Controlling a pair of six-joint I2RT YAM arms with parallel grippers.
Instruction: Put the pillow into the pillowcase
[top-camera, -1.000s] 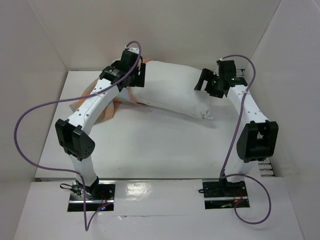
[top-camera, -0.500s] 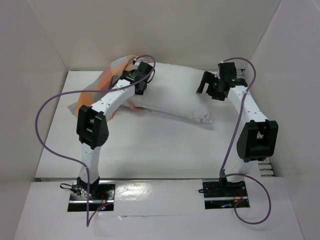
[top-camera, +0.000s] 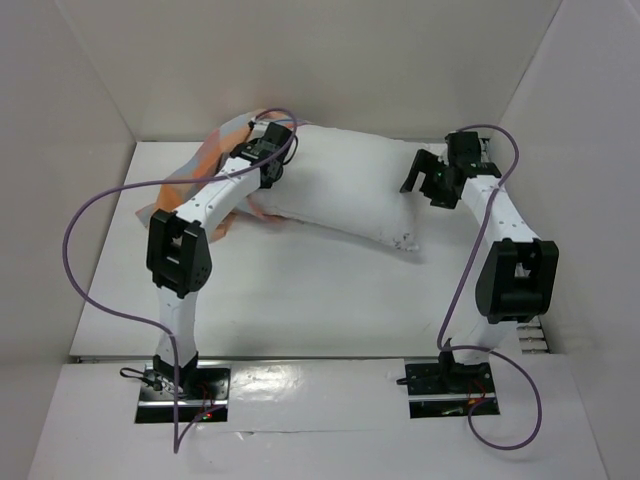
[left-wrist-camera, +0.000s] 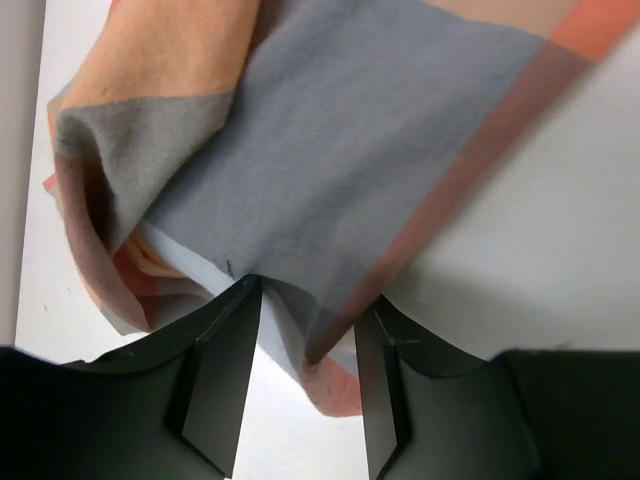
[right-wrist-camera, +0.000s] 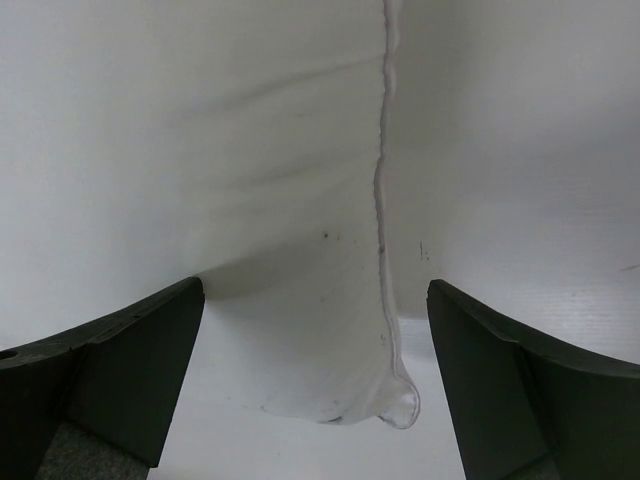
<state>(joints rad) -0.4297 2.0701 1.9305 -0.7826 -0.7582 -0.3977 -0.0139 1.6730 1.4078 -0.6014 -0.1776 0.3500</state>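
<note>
**A:** Start at the left pincer (left-wrist-camera: 310, 300). What has it got?

**B:** A fold of cloth runs between its jaws. I judge it still closing on the hem of the soft checked pillowcase (left-wrist-camera: 350, 130), orange, blue-grey and tan, bunched by the far-left corner of the white desk (top-camera: 320, 290).

**A:** And the pillow?

**B:** The plump white rectangular pillow (top-camera: 340, 185) lies along the far edge, long axis left to right. Its left end is right beside that pincer, so the case must travel rightward along that axis. Whether the mouth already covers the end, I cannot tell.

**A:** The other arm?

**B:** The right pincer (right-wrist-camera: 315, 288) gapes wide and grips nothing, with the pillow's seamed right corner just ahead of it. That arm is nearer the right end, so it could likely brace there.

**A:** Poses?

**B:** The left arm stretches out toward the far-left corner. The right arm is elbowed near the right edge, forearm angled inward.
</note>
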